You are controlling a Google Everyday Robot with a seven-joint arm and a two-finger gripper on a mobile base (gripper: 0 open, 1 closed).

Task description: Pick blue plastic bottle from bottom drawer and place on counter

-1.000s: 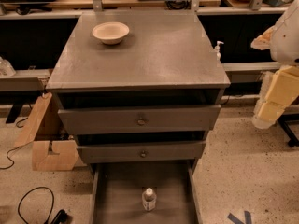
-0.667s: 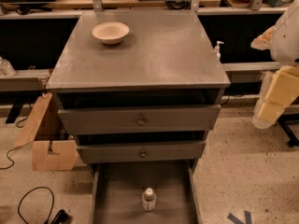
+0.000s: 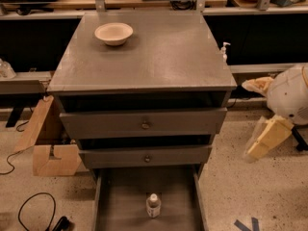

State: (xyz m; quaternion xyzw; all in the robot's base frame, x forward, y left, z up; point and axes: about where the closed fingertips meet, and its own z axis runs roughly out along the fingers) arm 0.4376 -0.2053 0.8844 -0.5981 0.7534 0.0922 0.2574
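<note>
- Change: the gripper (image 3: pixel 265 137), a cream part at the right edge of the frame, now sits lower and slightly further left than it did a second ago. It is level with the two knobbed drawers (image 3: pixel 144 125) instead of the cabinet top.
- Gripper position: it is to the right of the cabinet, over the speckled floor, and touches nothing. It is well apart from the target.
- Gripper state: it is set wide. It does not hold the bottle.
- No change: the blue plastic bottle (image 3: pixel 153 205) stands upright, white cap up, at the lower centre of the frame, on the floor of the bottom drawer (image 3: pixel 122 196).
- Drawer state: the bottom drawer is pulled out towards the lower edge of the frame, so the bottle is open to access from above. No opening step appears to be needed.
- Destination: the counter (image 3: pixel 159 61) fills the upper centre of the frame. A cream bowl (image 3: pixel 113 33) rests at its upper left, and a small pump bottle (image 3: pixel 224 49) stands beside its right edge. The bare area in front of the bowl looks usable for placement.
- Meaning for the task: the descent reads as the start of the approach. The pick is not yet done.
- Next requirement: the gripper must travel left and down, clear the right drawer wall, and align over the cap.
- Risk: an upright bottle may tip if it is struck from the side.
</note>
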